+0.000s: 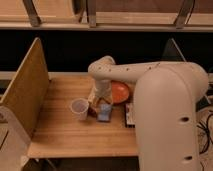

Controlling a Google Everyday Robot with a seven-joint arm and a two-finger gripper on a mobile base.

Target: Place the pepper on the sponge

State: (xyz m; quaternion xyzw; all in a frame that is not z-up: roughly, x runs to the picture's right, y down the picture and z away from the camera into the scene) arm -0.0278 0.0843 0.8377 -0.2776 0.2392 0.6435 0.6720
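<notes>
The sponge (104,113), a flat blue-grey pad, lies on the wooden table (60,132) just right of centre. My gripper (103,102) hangs at the end of the white arm (145,75), directly above the sponge's far edge and well clear of it. A small reddish-brown lump that I take for the pepper (95,111) shows at the sponge's left edge, below the gripper. The gripper neither holds nor touches it.
A round orange plate (121,92) sits behind the sponge on the right. A white cup (79,108) stands to its left. A narrow dark bar (130,115) lies right of the sponge, and a cream packet (93,95) sits just left of the gripper. A wooden side panel (22,95) walls the table's left.
</notes>
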